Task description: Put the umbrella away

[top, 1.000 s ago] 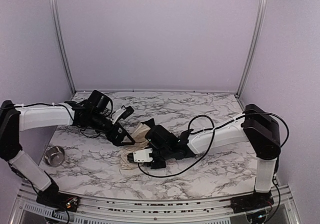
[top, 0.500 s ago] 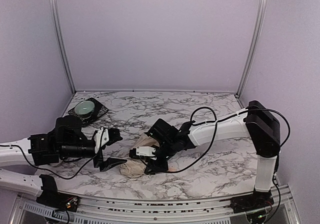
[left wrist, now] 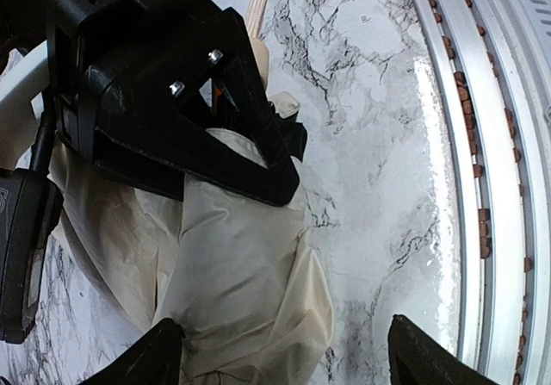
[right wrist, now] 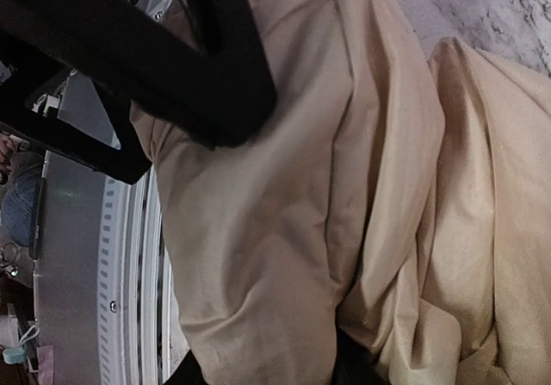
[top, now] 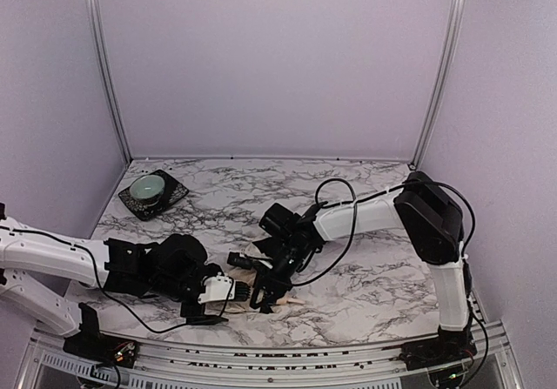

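The umbrella (left wrist: 241, 282) lies near the table's front edge as a crumpled bundle of cream-beige fabric (right wrist: 258, 230). Its pale tan handle (left wrist: 256, 10) pokes out beyond the right gripper. My right gripper (right wrist: 267, 372) is shut on a thick fold of that fabric, and in the top view it (top: 261, 286) covers most of the bundle. My left gripper (left wrist: 293, 363) stands open, its fingertips (left wrist: 159, 359) wide apart on either side of the fabric's near end. From above, the left gripper (top: 224, 295) sits just left of the right one.
A green bowl (top: 150, 186) rests on a dark plate (top: 174, 196) at the back left. The aluminium front rail (left wrist: 482, 144) runs close beside the umbrella. Both arms crowd the front middle of the marble table (top: 365, 276).
My left arm has moved straight forward toward the front, and its gripper now straddles the umbrella's end, jaws slightly narrower. The right gripper has drawn the umbrella forward a little.
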{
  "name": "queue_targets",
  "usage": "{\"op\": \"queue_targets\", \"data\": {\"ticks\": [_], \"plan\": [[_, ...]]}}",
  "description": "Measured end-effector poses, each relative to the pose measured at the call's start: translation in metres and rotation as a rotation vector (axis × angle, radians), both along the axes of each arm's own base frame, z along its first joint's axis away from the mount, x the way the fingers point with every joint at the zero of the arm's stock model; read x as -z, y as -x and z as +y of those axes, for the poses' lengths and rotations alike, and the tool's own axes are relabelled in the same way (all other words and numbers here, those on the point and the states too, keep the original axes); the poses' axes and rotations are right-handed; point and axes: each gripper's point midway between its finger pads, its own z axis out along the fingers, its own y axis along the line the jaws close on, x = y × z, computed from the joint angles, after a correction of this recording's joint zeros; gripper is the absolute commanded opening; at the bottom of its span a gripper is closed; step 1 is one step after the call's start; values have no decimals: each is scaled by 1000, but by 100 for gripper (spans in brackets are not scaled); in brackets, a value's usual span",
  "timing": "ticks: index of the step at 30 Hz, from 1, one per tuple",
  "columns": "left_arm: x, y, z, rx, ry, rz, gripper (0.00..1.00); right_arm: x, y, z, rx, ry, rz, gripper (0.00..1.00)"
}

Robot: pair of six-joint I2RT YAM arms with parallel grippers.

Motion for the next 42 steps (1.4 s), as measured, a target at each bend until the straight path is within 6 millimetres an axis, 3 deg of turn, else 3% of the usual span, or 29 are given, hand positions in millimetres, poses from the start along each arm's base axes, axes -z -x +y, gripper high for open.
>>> {"op": "queue_targets", "data": {"ticks": [7, 9, 11, 12, 23, 35, 38, 42], "plan": [[20, -18, 0, -33, -80, -67, 72, 0, -1, 0, 9, -9, 92, 12], [22, -23, -1, -40, -92, -88, 59, -2, -2, 0, 16, -12, 104, 13], [23, -26, -3, -45, -96, -95, 37, -2, -5, -1, 27, -9, 115, 15], [23, -27, -4, -49, -99, -94, 33, -2, -5, -2, 30, -7, 117, 16], [25, -25, -18, -30, -87, 68, 31, -13, -14, -18, 102, 4, 94, 48], [24, -39, -31, -78, -94, 411, 27, -56, -30, -58, 274, -69, -154, 53], [25, -41, -32, -88, -99, 489, 27, -69, -32, -70, 327, -108, -234, 64], [24, -47, -35, -106, -107, 610, 24, -91, -32, -79, 377, -191, -415, 65]]}}
